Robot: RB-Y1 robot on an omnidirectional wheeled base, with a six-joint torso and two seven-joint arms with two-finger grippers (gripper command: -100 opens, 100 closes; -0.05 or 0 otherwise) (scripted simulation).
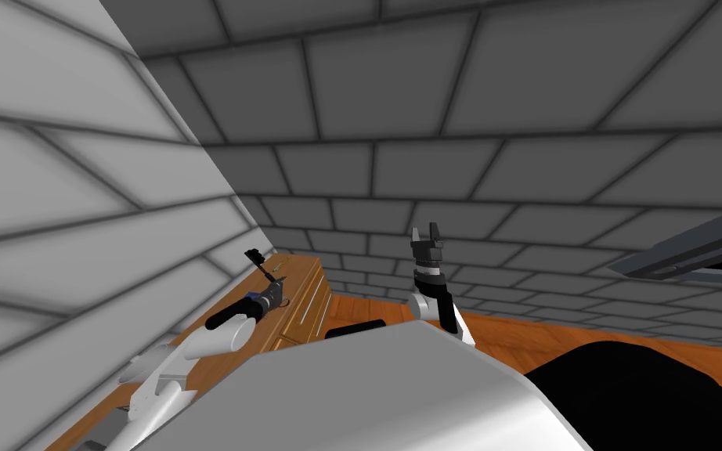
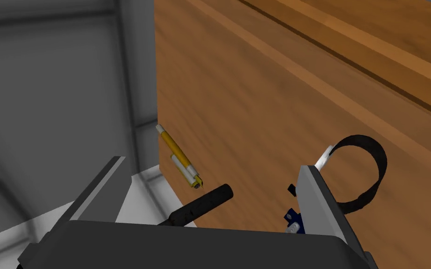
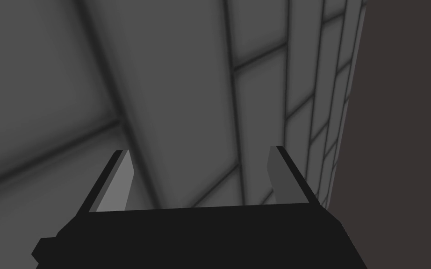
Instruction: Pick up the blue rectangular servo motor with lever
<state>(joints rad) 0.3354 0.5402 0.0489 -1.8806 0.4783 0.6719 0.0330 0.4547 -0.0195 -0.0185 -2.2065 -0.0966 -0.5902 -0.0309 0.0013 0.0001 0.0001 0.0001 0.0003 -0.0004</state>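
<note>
Now, the step: closing in on the servo motor point(image 2: 294, 218), judging by the left gripper point(image 2: 211, 163) hanging low over the wooden desk point(image 2: 280, 93).
Left jaws: spread wide, pinching nothing.
Servo motor's place: on the desk, a small blue piece with a white fleck. It is tucked against the inner face of one finger point(image 2: 319, 201), close to the gripper's dark body, and that finger hides most of it.
Bearing from the jaws: well off the middle of the gap, toward the finger next to the black strap loop point(image 2: 366, 173).
Long axis: cannot tell; too little of the blue body shows.
Lever: uncertain. A black rod point(image 2: 203, 204) lies in the gap, apart from the blue piece, and I cannot say whether it belongs to it.
Other clutter: a yellow and white pen point(image 2: 178, 158) near the desk's edge, beyond the rod.
Nearer arm: the left, over the desk beside the wall. The right gripper point(image 1: 425, 232) is raised well apart from the desk, jaws spread and empty.
Next move calls for: probably a sideways shift of the hand toward the strap loop, so the blue body sits midway between the jaws before they press in.
Risk: closing as things lie would likely catch the rod or nudge the servo motor, not grip it.
</note>
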